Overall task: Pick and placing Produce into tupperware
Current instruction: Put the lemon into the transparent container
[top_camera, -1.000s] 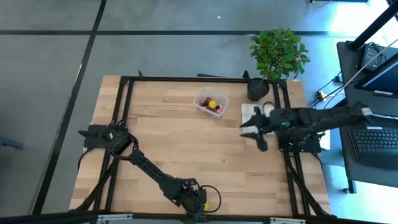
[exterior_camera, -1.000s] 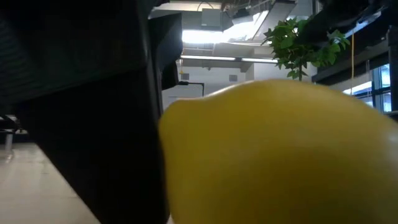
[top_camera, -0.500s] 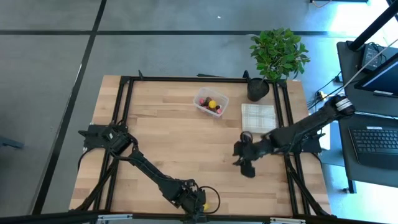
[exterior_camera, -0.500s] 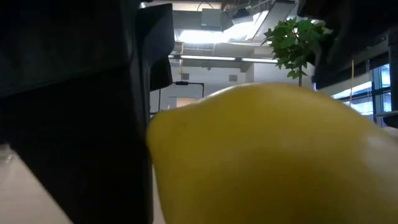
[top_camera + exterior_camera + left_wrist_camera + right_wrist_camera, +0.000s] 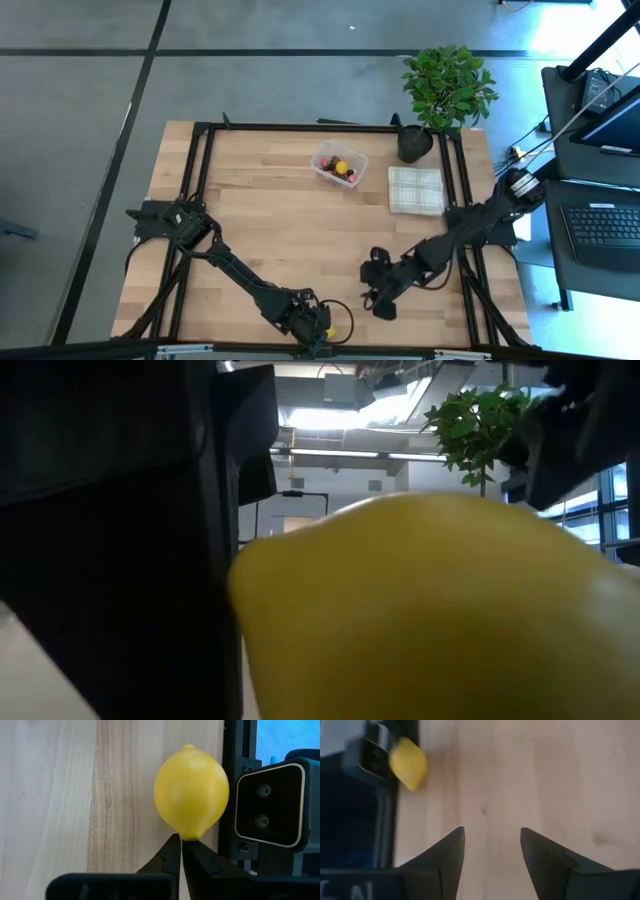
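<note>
Now the left end effector [image 5: 180,851] is sitting with its fingers pressed together at the bench's near edge, their tips just meeting the pointed end of the yellow lemon [image 5: 191,793] rather than clamping it; the lemon is lying on the wood beside the black frame rail. Over the last second these fingers have been closing down to nothing while the lemon has stayed where it lay, so the pinch looks to have missed or slipped off, and this piece of produce is probably not yet secured. Meanwhile the right end effector [image 5: 378,292], fingers spread and carrying nothing, has been sweeping from beside the checked cloth [image 5: 415,189] down toward the near edge, and is now hovering close to the lemon [image 5: 332,330], which may mean it is taking over the pick. Farther off, the tupperware [image 5: 339,163] is sitting well apart near the far edge, already holding a yellow piece and some berries.
</note>
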